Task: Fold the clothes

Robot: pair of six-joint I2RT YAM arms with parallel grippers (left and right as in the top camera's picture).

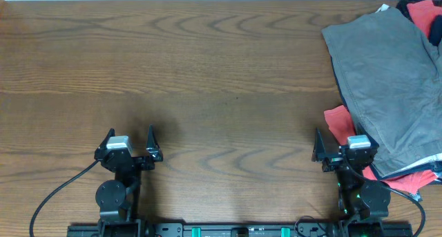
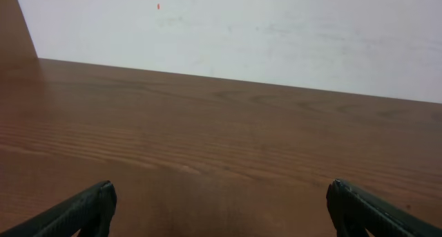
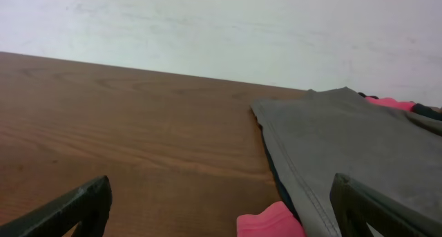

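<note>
The grey trousers (image 1: 390, 78) lie crumpled on top of a pile of clothes at the right edge of the table. A navy garment (image 1: 340, 92) and a red garment (image 1: 338, 119) stick out from under them. In the right wrist view the trousers (image 3: 331, 140) fill the right side, with a corner of the red garment (image 3: 269, 223) at the bottom. My right gripper (image 1: 343, 144) is open and empty, just in front of the pile's near left corner; its fingers show in the right wrist view (image 3: 221, 209). My left gripper (image 1: 130, 141) is open and empty over bare wood at the front left, far from the clothes; its fingers show in the left wrist view (image 2: 221, 209).
The wooden table (image 1: 207, 71) stretches left from the pile. A white wall (image 2: 242, 30) rises behind its far edge. More red cloth (image 1: 421, 12) shows at the pile's back right. Cables trail from both grippers to the front edge.
</note>
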